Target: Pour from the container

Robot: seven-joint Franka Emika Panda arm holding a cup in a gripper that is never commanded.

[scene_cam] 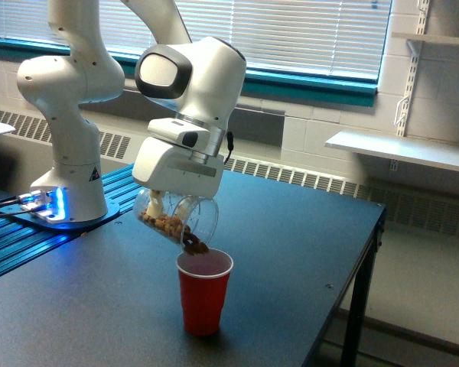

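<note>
Exterior view: the claw [170, 205] is clamped on the clear round-mouthed container [176, 220] of brown pieces, tilted mouth-down just above the red plastic cup [204, 292]. That cup stands well inside the dark tabletop [291, 252], with bare surface around it.

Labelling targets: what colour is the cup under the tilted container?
Red, clearest in the exterior view.

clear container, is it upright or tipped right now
Tipped. The clear container in the hand leans mouth-down toward the red cup, brown pieces gathered at its lip.
</note>
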